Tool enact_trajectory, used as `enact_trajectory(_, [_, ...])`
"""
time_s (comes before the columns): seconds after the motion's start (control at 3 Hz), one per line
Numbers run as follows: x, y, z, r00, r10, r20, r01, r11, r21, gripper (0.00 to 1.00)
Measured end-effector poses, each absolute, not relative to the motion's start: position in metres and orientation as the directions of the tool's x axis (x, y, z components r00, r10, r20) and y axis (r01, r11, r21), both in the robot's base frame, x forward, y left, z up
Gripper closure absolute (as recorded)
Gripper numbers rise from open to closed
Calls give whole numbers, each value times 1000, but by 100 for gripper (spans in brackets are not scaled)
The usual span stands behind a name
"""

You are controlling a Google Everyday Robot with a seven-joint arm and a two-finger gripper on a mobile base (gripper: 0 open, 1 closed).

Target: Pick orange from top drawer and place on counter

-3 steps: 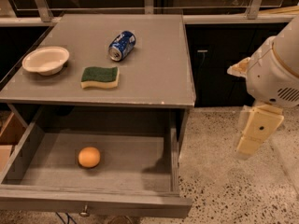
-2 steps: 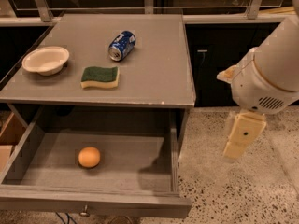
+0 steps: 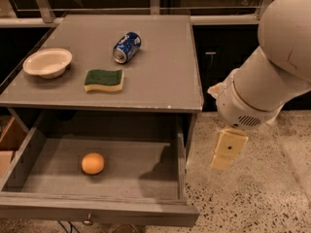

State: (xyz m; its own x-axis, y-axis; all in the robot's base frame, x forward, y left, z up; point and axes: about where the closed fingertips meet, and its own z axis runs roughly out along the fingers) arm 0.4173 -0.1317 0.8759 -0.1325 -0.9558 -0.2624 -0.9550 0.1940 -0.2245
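The orange (image 3: 93, 163) lies on the floor of the open top drawer (image 3: 146, 178), left of its middle. The drawer is pulled out below the counter (image 3: 160, 57), with a small metal knob (image 3: 88, 222) on its front panel. My gripper (image 3: 227, 150) hangs from the white arm (image 3: 272, 76) to the right of the drawer, outside its right wall and above the speckled floor. It holds nothing that I can see and is well apart from the orange.
On the counter stand a white bowl (image 3: 47, 62) at the left, a green-and-yellow sponge (image 3: 104, 79) and a blue soda can (image 3: 127, 47) lying on its side. A wooden box edge (image 3: 9, 142) shows at the left. Speckled floor (image 3: 257, 198) lies at the right.
The arm and gripper have moved left and a little down, closer to the drawer's right side. The orange and the things on the counter have not moved.
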Motion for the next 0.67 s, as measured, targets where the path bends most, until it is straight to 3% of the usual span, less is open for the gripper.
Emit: enact_trajectory(0.67, [400, -109, 839, -146, -930, -336, -973, 197, -122, 0])
